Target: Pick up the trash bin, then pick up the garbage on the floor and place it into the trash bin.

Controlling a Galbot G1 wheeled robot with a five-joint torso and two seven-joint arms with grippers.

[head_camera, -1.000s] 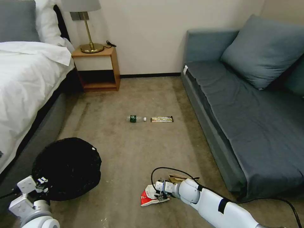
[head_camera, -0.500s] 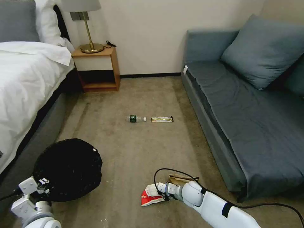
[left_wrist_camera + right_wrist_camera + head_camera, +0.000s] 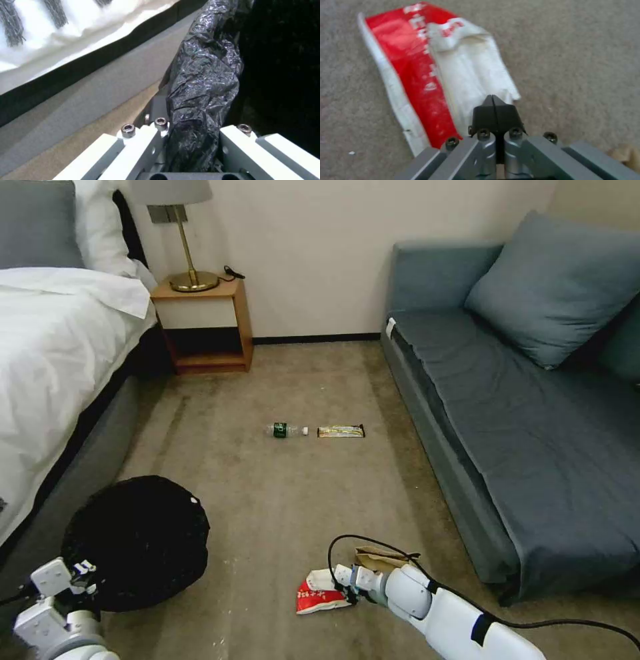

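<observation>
The right gripper [image 3: 493,100] was found with jaws together on the packet's [image 3: 430,75] white end, its long axis running away from them. The bin's [image 3: 133,540] bag rim was clamped by the left gripper [image 3: 193,140] beside the bed [image 3: 53,380].

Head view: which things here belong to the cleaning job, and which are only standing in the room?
Belong to the job:
- trash bin, held at its bag-lined rim by the left gripper
- snack packet, under the right gripper
- paper bag
- bottle
- wrapper

Only standing there:
- bed
- bedside table
- lamp
- sofa
</observation>
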